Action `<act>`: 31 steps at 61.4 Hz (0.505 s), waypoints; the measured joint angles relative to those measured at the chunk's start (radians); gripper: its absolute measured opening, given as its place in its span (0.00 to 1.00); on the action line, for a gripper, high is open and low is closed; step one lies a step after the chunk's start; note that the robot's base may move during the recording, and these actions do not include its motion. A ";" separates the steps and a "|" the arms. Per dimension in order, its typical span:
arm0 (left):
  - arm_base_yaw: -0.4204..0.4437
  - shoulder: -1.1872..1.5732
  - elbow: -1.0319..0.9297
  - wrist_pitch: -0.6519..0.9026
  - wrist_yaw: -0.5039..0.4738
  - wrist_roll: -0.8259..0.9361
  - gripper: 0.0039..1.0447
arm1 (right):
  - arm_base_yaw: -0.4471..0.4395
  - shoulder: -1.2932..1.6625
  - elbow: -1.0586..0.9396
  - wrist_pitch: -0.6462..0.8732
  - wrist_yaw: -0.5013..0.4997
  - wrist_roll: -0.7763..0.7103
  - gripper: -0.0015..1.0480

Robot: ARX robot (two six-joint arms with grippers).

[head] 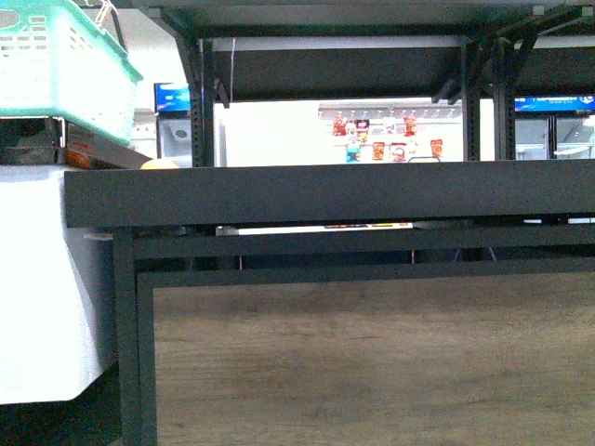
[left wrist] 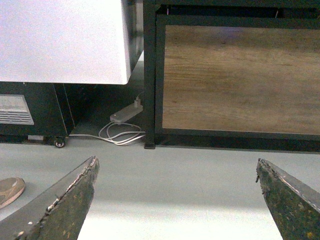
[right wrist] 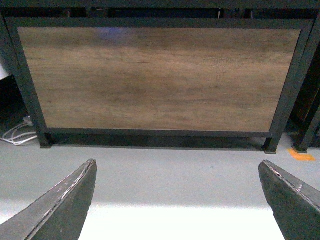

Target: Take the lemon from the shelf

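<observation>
The black metal shelf (head: 335,190) fills the front view, its wide tier rim running across at mid height with a wooden panel (head: 372,362) below. A small yellow rounded top, likely the lemon (head: 159,164), peeks just above the rim at the left; most of it is hidden. Neither arm shows in the front view. My left gripper (left wrist: 176,172) is open and empty, low over the grey floor before the shelf's left post (left wrist: 149,75). My right gripper (right wrist: 177,172) is open and empty, facing the wooden panel (right wrist: 160,80) near the floor.
A teal plastic basket (head: 65,65) sits at the upper left above a white cabinet (head: 42,288). In the left wrist view a white cabinet (left wrist: 65,40), a power strip with white cables (left wrist: 124,116) and a brown object (left wrist: 9,189) lie on the floor. An orange floor mark (right wrist: 301,156) lies at the right.
</observation>
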 joint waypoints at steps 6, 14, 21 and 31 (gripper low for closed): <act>0.000 0.000 0.000 0.000 0.000 0.000 0.93 | 0.000 0.000 0.000 0.000 0.000 0.000 0.93; 0.000 0.000 0.000 0.000 0.000 0.000 0.92 | 0.000 0.000 0.000 0.000 0.000 0.000 0.93; 0.000 0.000 0.000 0.000 0.000 0.000 0.92 | 0.000 0.000 0.000 0.000 0.000 0.000 0.93; 0.000 0.000 0.000 0.000 0.000 0.000 0.92 | 0.000 0.000 0.000 0.000 0.000 0.000 0.93</act>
